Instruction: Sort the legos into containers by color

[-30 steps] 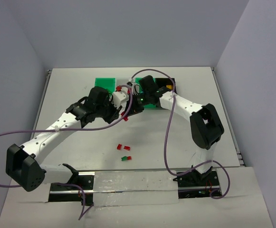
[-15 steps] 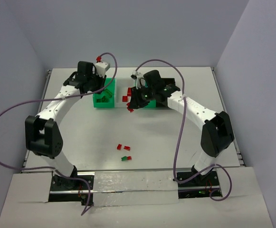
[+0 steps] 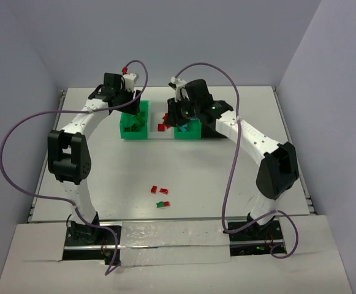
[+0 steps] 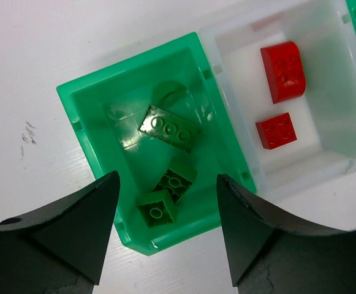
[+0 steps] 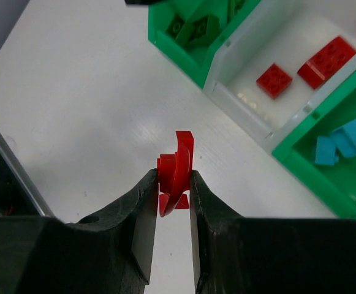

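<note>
My left gripper (image 4: pixel 166 177) hangs open over the left green container (image 4: pixel 128 67), nothing between its fingers (image 4: pixel 73 226). Three green legos (image 4: pixel 170 127) lie inside that bin. Beside it stands the white container (image 4: pixel 334 156) with two red legos (image 4: pixel 283 70). My right gripper (image 5: pixel 173 174) is shut on a curved red lego (image 5: pixel 179 162), held above the table near the white container (image 5: pixel 239 104). A second green container (image 5: pixel 312 165) holds cyan legos (image 5: pixel 343 147). From above, both grippers (image 3: pixel 132 113) (image 3: pixel 168 116) sit at the bin row. Loose red legos (image 3: pixel 154 190) and a green-red one (image 3: pixel 162 203) lie mid-table.
The bins stand in a row at the back of the table (image 3: pixel 104 177). A black container is mostly hidden behind my right arm (image 3: pixel 239 131). Purple cables (image 3: pixel 18 147) loop from both arms. Grey walls close the back and sides.
My left arm swung from the table's middle back-left to above the left green container, and its jaws opened. My right gripper kept the red lego and shifted slightly toward the back.
</note>
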You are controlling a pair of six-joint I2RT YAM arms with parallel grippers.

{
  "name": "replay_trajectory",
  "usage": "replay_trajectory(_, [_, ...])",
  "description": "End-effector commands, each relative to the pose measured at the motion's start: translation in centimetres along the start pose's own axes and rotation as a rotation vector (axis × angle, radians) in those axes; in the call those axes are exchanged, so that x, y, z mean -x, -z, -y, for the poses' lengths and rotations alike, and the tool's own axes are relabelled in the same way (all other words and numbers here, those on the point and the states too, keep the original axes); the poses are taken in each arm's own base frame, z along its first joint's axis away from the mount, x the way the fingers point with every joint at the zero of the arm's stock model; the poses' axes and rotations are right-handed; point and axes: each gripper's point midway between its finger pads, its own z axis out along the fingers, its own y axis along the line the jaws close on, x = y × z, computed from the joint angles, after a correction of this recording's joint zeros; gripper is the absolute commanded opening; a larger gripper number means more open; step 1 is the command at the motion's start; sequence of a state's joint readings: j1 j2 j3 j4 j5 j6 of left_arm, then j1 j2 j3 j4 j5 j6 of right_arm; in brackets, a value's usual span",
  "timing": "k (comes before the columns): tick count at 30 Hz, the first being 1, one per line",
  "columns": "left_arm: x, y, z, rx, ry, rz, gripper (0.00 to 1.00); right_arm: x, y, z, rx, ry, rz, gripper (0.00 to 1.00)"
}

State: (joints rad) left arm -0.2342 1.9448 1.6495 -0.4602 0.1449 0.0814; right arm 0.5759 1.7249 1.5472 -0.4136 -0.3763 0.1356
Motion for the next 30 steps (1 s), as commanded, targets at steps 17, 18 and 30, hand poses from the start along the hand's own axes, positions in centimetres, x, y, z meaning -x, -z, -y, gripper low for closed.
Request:
replay_trajectory(17, [1.9, 15.7, 5.3, -0.252, -0.045, 0.260, 0.99, 7.7, -11.0, 6.5, -0.167, 0.026, 0.171, 0.16])
replay_trajectory(18, [1.6, 16.6, 5.8, -0.273, -0.061, 0.272, 0.99, 7.5, -11.3, 6.7, -0.173, 0.027, 0.168, 0.21])
replay_trajectory(30, [-13.1, 21.3, 12.8, -0.690, -0.411, 0.124, 0.94, 8.0, -9.1, 4.8, -0.112, 0.016, 0.167, 0.88])
